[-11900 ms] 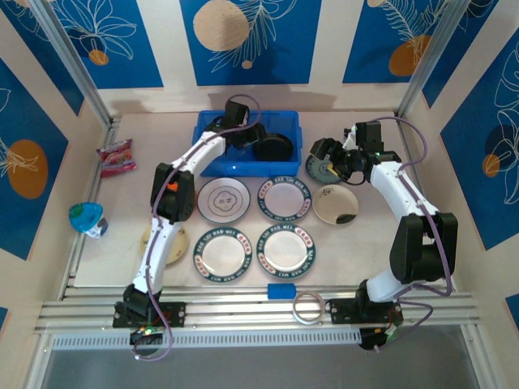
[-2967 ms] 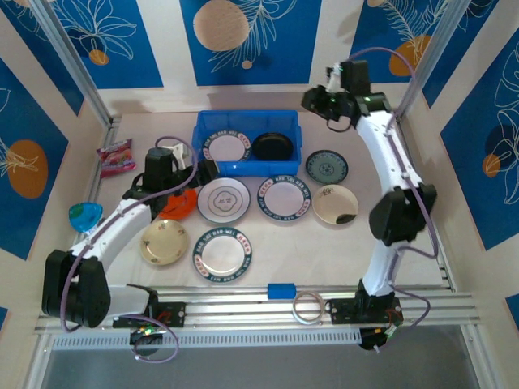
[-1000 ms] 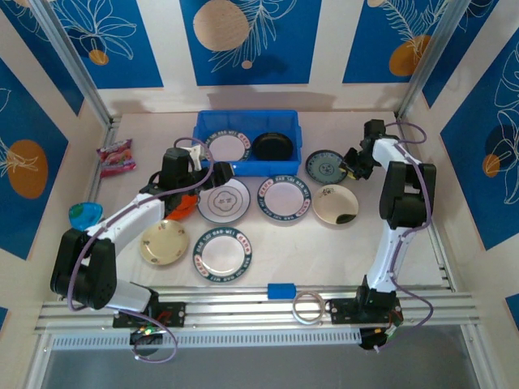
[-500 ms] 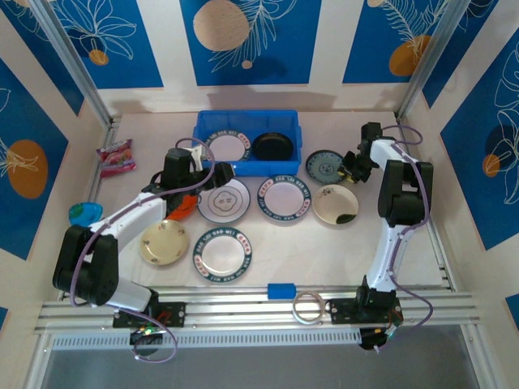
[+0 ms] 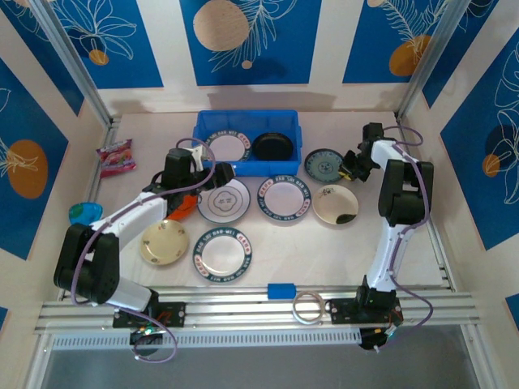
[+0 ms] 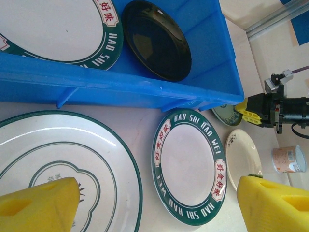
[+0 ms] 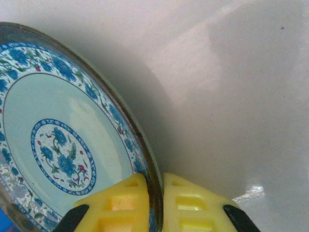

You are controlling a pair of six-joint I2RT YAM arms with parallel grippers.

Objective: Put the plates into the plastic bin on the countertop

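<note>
Teal plate (image 7: 63, 154), right of the blue bin: rim pinched between right gripper (image 7: 155, 195) fingers; left gripper (image 6: 157, 205) spread wide over line-drawing plate (image 6: 58, 159).

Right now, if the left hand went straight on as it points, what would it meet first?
Probably the line-drawing plate, right below the open left hand; depth is unclear, so it might clear that and reach the green-rimmed plate beyond.

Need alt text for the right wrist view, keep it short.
The right gripper is shut on the rim of a teal plate with blue flower patterns, pinching its edge at the bottom of the frame. The plate takes up the left side, with pale countertop to its right.
</note>
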